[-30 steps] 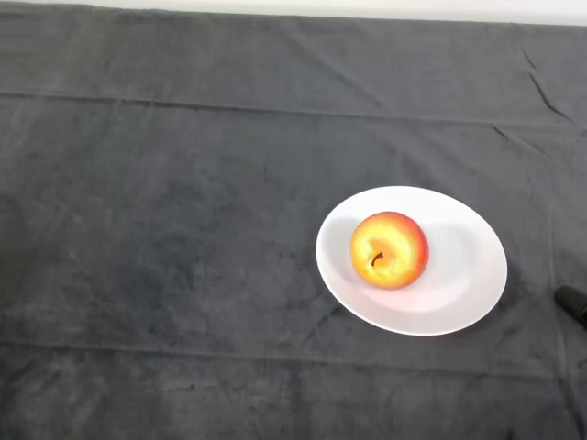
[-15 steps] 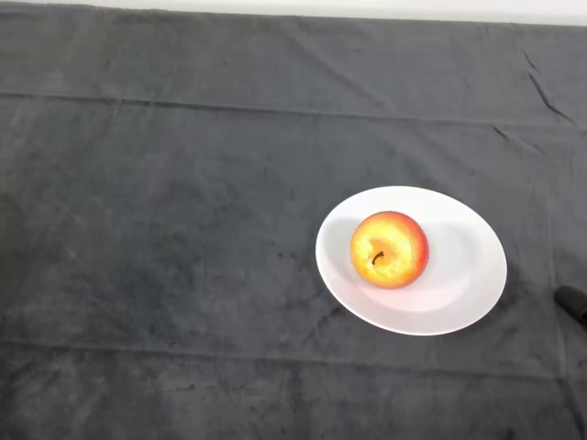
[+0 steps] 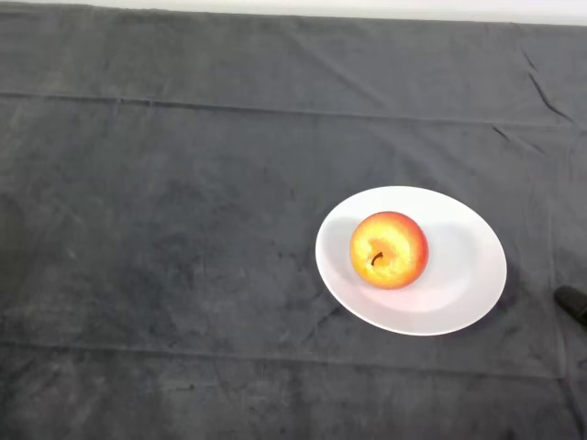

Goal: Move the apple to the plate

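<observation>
In the head view the apple (image 3: 389, 249) sits on the plate (image 3: 470, 286), resting on the plate's flat inside a little left of its middle, with bare white showing all round it and the widest bare part to the right. The apple is red and orange round its sides and yellow toward the top. It stands stem end up, and a short dark stem curls out of the hollow facing the camera. A soft grey shade lies on the plate just right of the apple. The plate is white, plain and looks oval from this angle. It lies flat on the cloth (image 3: 165, 229) in the right half of the view, somewhat below the middle, and a thin dark shadow runs along its lower right rim. The cloth is dark grey and covers nearly all that is seen. One long crease (image 3: 275, 110) runs across it from side to side well above the plate, and a second crease (image 3: 229, 353) runs across just below the plate. A few short wrinkles (image 3: 541, 92) lie near the upper right corner. Along the top edge, beyond the cloth, a pale strip (image 3: 367, 7) shows. At the right edge, near the plate but apart from it and level with its lower rim, a small black thing (image 3: 572, 302) is cut off by the frame, and too little of it shows to tell what it is.
</observation>
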`<state>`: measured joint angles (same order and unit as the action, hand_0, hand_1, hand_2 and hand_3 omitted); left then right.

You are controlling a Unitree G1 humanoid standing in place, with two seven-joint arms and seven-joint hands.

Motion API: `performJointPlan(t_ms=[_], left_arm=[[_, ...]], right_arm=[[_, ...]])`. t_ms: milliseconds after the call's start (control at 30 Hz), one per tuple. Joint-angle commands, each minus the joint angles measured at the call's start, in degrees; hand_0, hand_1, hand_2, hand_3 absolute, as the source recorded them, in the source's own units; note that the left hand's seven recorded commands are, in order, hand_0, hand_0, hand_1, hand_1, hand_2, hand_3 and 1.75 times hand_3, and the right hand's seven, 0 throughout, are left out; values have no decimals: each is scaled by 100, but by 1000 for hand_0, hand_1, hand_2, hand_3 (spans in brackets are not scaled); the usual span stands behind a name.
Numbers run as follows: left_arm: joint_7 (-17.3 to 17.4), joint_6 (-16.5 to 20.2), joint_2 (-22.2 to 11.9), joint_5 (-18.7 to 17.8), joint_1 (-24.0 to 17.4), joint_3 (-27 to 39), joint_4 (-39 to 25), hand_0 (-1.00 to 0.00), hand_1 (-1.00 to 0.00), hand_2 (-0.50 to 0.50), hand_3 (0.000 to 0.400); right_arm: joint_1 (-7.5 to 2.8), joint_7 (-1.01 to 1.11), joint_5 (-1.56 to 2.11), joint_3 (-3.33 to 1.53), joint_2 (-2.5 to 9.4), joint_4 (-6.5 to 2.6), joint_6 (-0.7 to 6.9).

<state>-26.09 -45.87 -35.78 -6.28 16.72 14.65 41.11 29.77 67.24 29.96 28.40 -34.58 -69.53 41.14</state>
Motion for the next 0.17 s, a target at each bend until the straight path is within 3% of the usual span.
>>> performJointPlan(t_ms=[33,167], left_arm=[[18,-80,108,72,114,265,-8,0,0,0,0],[44,-88,125,89,109,317,2,0,0,0,0]], right_arm=[[-54,-42,7,65,-71,86,7],[-54,-43,7,64,-71,87,7]])
